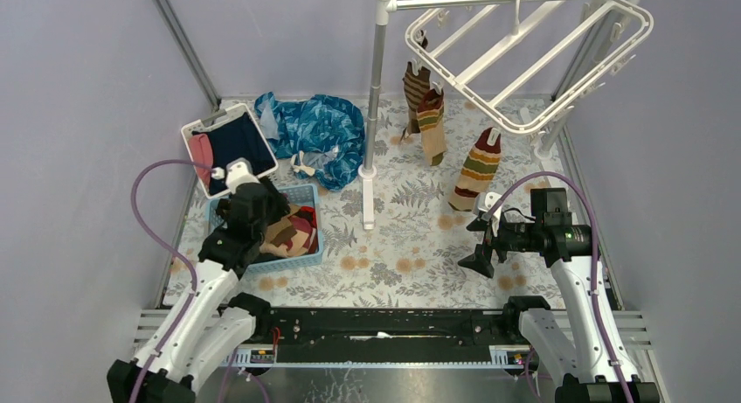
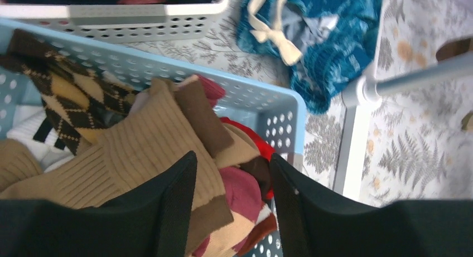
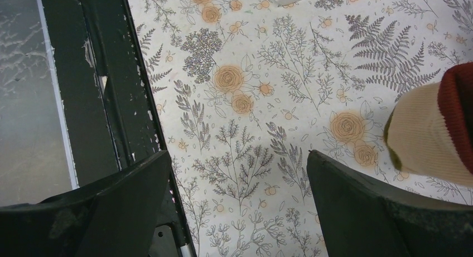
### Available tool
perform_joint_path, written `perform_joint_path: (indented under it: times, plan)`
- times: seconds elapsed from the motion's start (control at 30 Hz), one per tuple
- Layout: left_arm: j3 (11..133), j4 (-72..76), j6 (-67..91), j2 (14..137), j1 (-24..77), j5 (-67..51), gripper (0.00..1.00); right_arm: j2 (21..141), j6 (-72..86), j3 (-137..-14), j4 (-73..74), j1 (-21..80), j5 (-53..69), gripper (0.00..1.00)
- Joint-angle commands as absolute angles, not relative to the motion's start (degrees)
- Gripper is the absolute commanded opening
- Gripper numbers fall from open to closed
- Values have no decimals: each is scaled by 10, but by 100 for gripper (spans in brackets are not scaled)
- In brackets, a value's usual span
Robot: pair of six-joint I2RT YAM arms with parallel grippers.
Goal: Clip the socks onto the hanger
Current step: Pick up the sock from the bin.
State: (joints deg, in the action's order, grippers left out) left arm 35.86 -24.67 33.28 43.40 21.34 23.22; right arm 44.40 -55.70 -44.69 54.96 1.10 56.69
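Two grippers are shown, one held above the blue basket [image 1: 316, 219], the other held well to the basket's right.

The left gripper [image 2: 233, 173] is seen over the heaped socks [image 1: 293, 232] in the basket. Its jaws are partly apart and held above a folded tan sock [image 2: 139, 140], with neither finger [image 2: 178, 201] touching the ribbed fabric. No firm pinch is visible. The right gripper [image 3: 237, 162] is held with its jaws fully apart and nothing between them. It is placed above the floral tablecloth [image 3: 240, 101], near the toe of a striped sock [image 3: 429, 134]. Three clipped socks [image 1: 431, 123] are seen on the hanger [image 1: 533, 53], which is hung high, beyond the basket and far to its right.
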Motion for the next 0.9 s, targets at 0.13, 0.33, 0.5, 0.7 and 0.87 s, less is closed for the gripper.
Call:
perform_joint_path:
  times: [0.13, 0.33, 0.5, 0.7, 0.87]
  plan:
    - [364, -276, 377, 426, 60, 117, 51, 441, -560, -442, 547, 10, 566, 100]
    - [362, -297, 410, 499, 50, 176, 52, 439, -559, -442, 546, 13, 564, 100]
    - [372, -297, 434, 553, 50, 194, 54, 439, -557, -441, 545, 15, 563, 100]
    - [385, -289, 424, 574, 51, 145, 61, 440, -556, -441, 544, 15, 562, 100]
    - [393, -313, 410, 565, 52, 116, 62, 443, -556, -442, 545, 17, 561, 100]
